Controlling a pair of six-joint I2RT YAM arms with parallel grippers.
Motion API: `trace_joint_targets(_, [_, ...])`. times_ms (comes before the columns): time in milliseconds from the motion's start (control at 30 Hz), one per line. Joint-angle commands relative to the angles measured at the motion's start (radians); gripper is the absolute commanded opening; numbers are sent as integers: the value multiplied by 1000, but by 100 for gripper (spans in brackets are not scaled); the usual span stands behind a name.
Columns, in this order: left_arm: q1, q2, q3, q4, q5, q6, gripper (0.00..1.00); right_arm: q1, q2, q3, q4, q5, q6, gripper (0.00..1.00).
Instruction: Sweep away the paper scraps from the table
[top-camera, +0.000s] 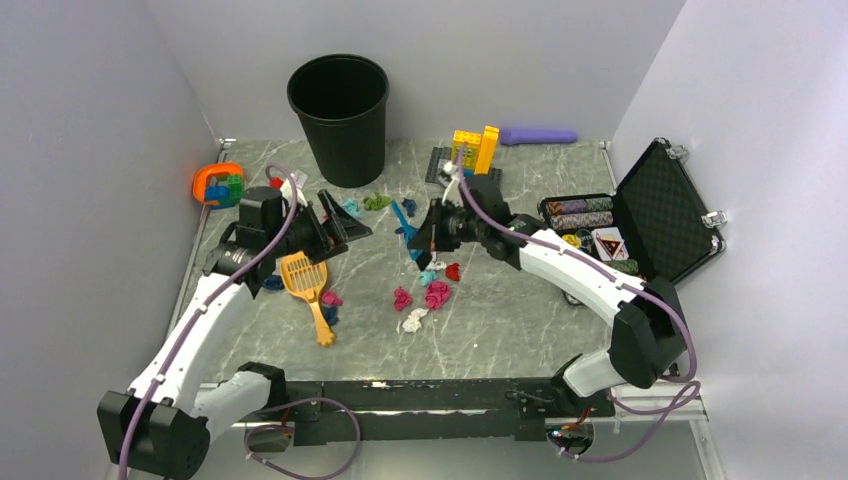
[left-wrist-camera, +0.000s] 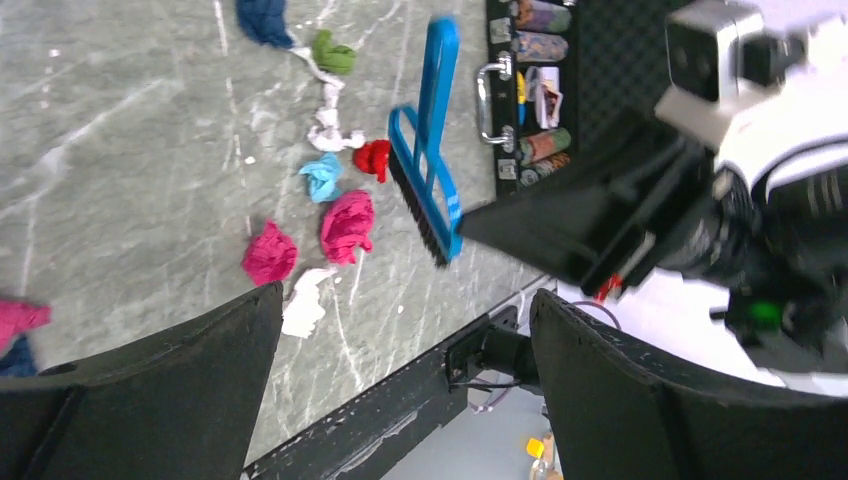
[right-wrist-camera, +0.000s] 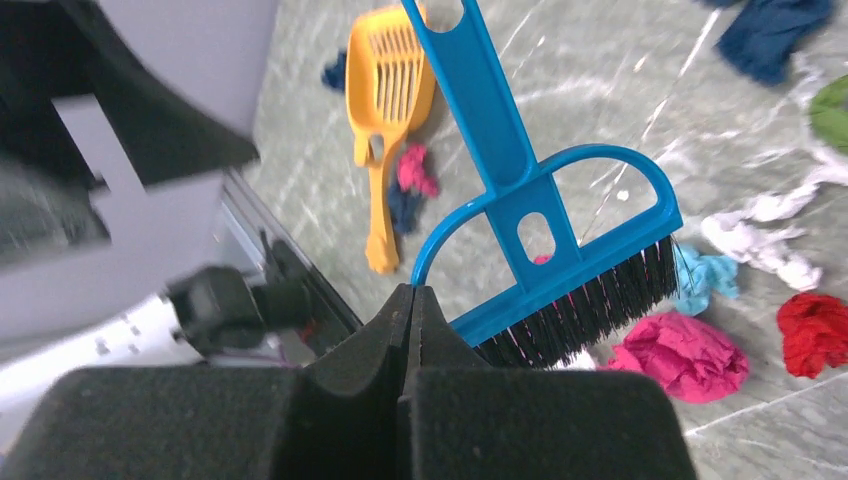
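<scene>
From where I stand the job looks barely begun, for nothing I can see has been gathered up. Nearest the arms, the bench (top-camera: 520, 330) carries a white wad (top-camera: 412, 320) and, just beyond it, a loose bunch of pink paper scraps (top-camera: 437, 293) with a teal one and a red one at its far edge. To the left, at about the same depth, the yellow scoop (top-camera: 303, 274) lies flat with its handle pointing near. A pink scrap and a navy one sit just beside that handle, but none lie in the scoop. A little farther, the right gripper (right-wrist-camera: 410, 300) is closed and seems to pinch the frame of the blue brush (right-wrist-camera: 520, 185), whose bristles are held well clear of the bench. The left gripper (left-wrist-camera: 405, 310) hovers near the scoop's far end, jaws spread wide with nothing between them. Farther on, green, teal and navy scraps lie scattered near the foot of the black bin (top-camera: 340, 110), well apart from the main bunch. My guess is that the sweeping, the scooping and the dumping are all left to do.
</scene>
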Motion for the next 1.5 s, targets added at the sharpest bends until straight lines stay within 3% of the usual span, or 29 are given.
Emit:
trace_joint_targets(0, [-25, -71, -71, 213, 78, -48, 96, -82, -48, -2, 146, -67, 234, 0])
trace_joint_targets(167, [-181, -59, -49, 254, -59, 45, 95, -139, -58, -56, 304, -106, 458, 0])
trace_joint_targets(267, [-317, -23, 28, 169, -263, 127, 95, -153, -48, -24, 257, -71, 535, 0])
trace_joint_targets(367, [-409, -14, 44, 194, -409, 159, 95, -153, -42, 5, 236, -35, 591, 0])
trace_joint_targets(700, [-498, 79, 73, 217, -615, 270, 93, -154, -44, 6, 202, -3, 852, 0])
trace_joint_targets(900, [-505, 115, 64, 264, -623, 322, 90, -154, -36, 49, 123, 8, 920, 0])
trace_joint_targets(1267, [-511, 207, 105, 301, -579, 372, 84, -155, -3, 55, 133, -24, 1026, 0])
trace_joint_targets(1333, [-511, 224, 116, 298, -584, 375, 79, -154, 0, 56, 130, -28, 1041, 0])
trace_joint_targets(1467, [-510, 259, 139, 308, -588, 379, 61, -155, -1, 60, 120, -30, 1060, 0])
